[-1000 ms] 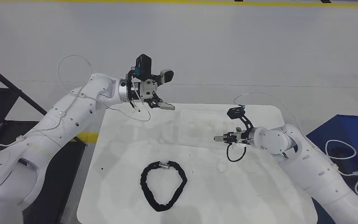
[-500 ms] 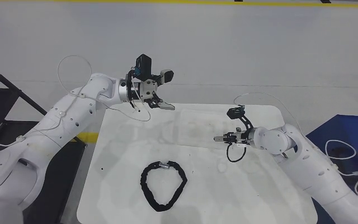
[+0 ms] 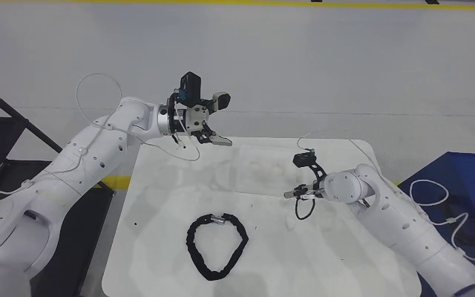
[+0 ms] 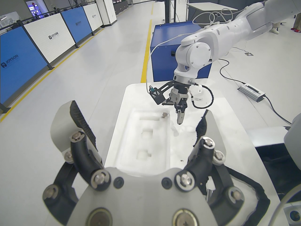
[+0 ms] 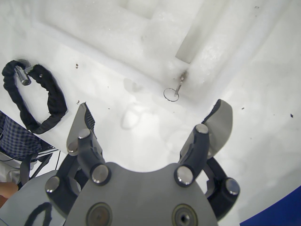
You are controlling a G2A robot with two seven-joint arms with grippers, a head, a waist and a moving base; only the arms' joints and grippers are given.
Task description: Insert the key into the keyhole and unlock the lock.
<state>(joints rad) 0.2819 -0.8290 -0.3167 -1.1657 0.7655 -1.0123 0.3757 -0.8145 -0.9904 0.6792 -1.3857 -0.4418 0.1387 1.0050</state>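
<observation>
A black fabric-covered chain lock (image 3: 216,245) lies in a loop on the white table (image 3: 334,260), its metal cylinder (image 5: 22,77) at the top of the loop. The small key (image 5: 178,87) on its wire ring lies at the corner of a white foam tray (image 3: 252,171), seen also as the key (image 4: 164,115) from the far arm. My right gripper (image 5: 152,109) hovers open just short of the key, nothing between its fingers; it is beside the tray (image 3: 291,194). My left gripper (image 4: 141,123) hangs open over the table's far left corner (image 3: 211,122).
The foam tray (image 4: 141,142) has several shallow rectangular recesses. A blue cabinet (image 4: 162,48) stands on the floor past one end of the table. The table's edges lie close to the chain lock and to the left gripper.
My right arm has swung its wrist and shifted the gripper a little nearer the table's front, toward the key. The left arm and the chain lock have not moved.
</observation>
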